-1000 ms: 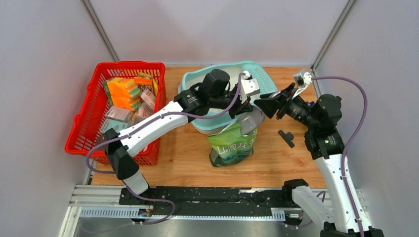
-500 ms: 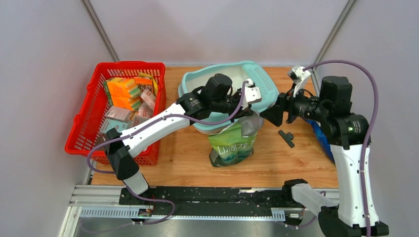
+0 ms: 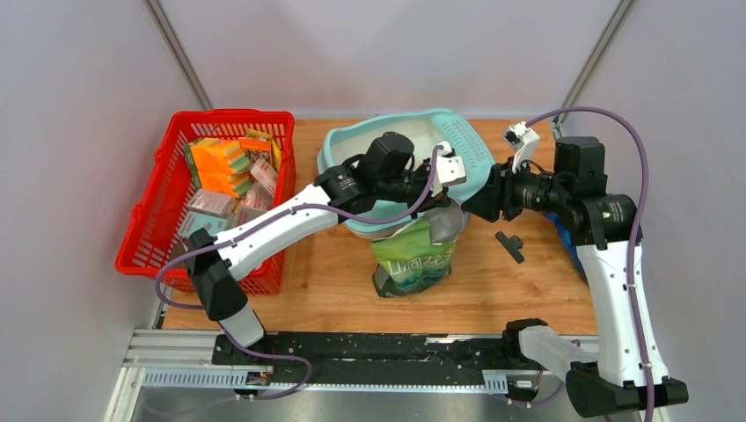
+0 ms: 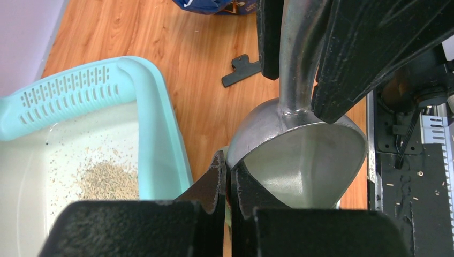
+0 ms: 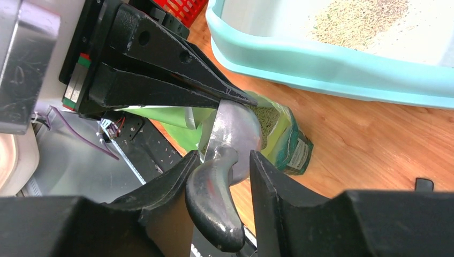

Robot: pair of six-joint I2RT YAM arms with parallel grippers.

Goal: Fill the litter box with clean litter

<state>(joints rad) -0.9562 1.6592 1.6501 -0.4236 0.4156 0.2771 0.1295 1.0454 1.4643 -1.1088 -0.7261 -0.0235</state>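
The light-teal litter box [image 3: 475,149] stands at the back of the table, its rim near in both wrist views [image 4: 155,123] [image 5: 321,64]. A small pile of clean litter [image 4: 107,179] [image 5: 358,19] lies on its whitish floor. In front of it stands a green printed bag [image 3: 413,259] [image 5: 292,144]. A grey metal scoop [image 4: 305,155] [image 5: 235,128] hangs over the bag's mouth. My left gripper [image 3: 437,204] [image 4: 229,166] is shut, seemingly on the rim of the scoop's bowl. My right gripper [image 3: 481,200] [image 5: 225,155] straddles the scoop's handle; the handle touches one finger, with a gap at the other.
A red mesh basket [image 3: 233,114] full of sponges and packets stands at the left. A small black clip [image 3: 508,244] [image 4: 241,69] lies on the wood right of the bag. A dark blue bag [image 3: 570,251] sits by the right wall.
My right arm lifted its elbow and swung its gripper slightly around the scoop's handle; its jaws widened, then narrowed again. The left arm shifted a little early on, then held, still shut.
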